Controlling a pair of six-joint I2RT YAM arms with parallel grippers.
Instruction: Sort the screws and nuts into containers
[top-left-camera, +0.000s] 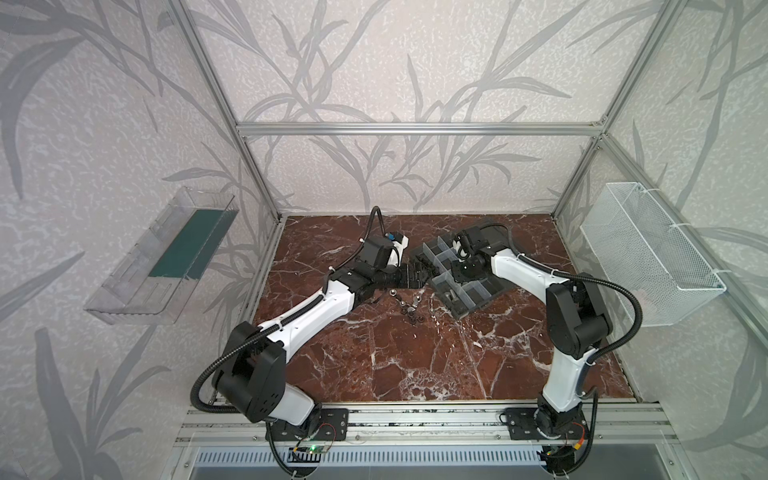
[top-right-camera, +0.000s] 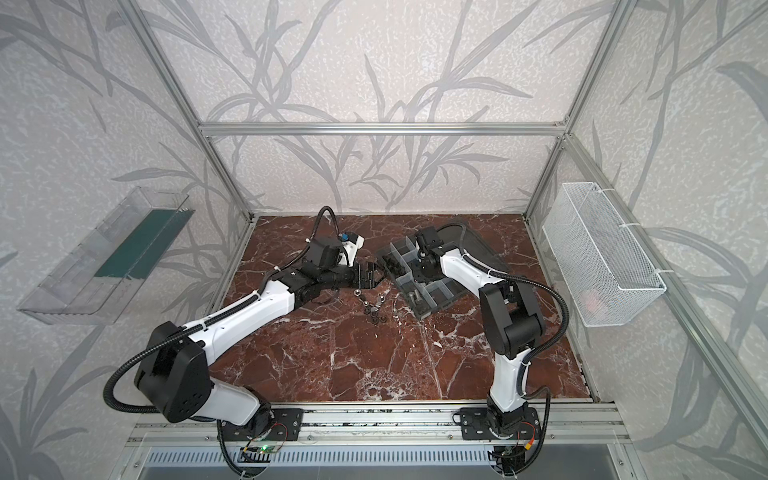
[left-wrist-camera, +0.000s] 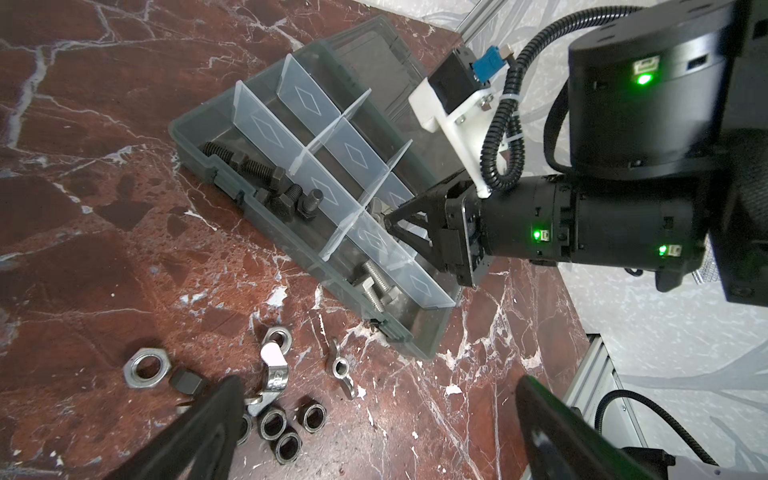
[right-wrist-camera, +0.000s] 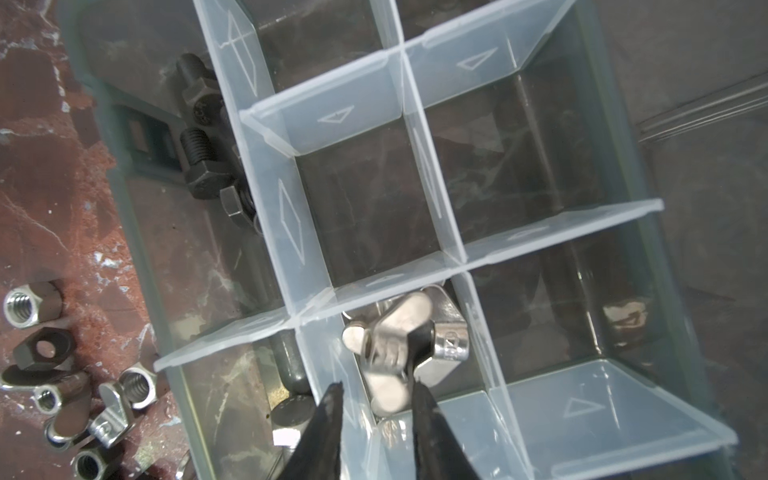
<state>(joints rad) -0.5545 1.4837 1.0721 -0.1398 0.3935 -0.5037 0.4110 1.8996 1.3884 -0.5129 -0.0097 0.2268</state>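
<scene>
Nuts (left-wrist-camera: 276, 380) lie loose in a small heap on the marble tabletop (left-wrist-camera: 83, 216), silver hex and wing ones mixed with black ones, just beside the long wall of the organizer box (left-wrist-camera: 187, 133). Above that heap hangs the left gripper (left-wrist-camera: 378, 384), its jaws spread wide with nothing between them. One finger (left-wrist-camera: 208, 428) covers part of the heap, but it touches nothing. More wing nuts (right-wrist-camera: 395, 345) sit inside the box, whose compartments (right-wrist-camera: 374, 199) are mostly bare. The right gripper (right-wrist-camera: 378, 374) reaches down into the one that holds them, its jaws slightly parted. One fingertip lies across a wing nut, and nothing is plainly pinched between the jaws. The screws (left-wrist-camera: 257, 170) are in the box too, in the row along the wall that faces the heap. The dark ones are at one end and the silver ones (left-wrist-camera: 376, 286) at the other, half veiled by the translucent dividers (right-wrist-camera: 286, 216). In both top views the nuts are mere specks and the right gripper's fingertips vanish behind its own wrist. The edge of the right wrist view cuts off part of the heap.
</scene>
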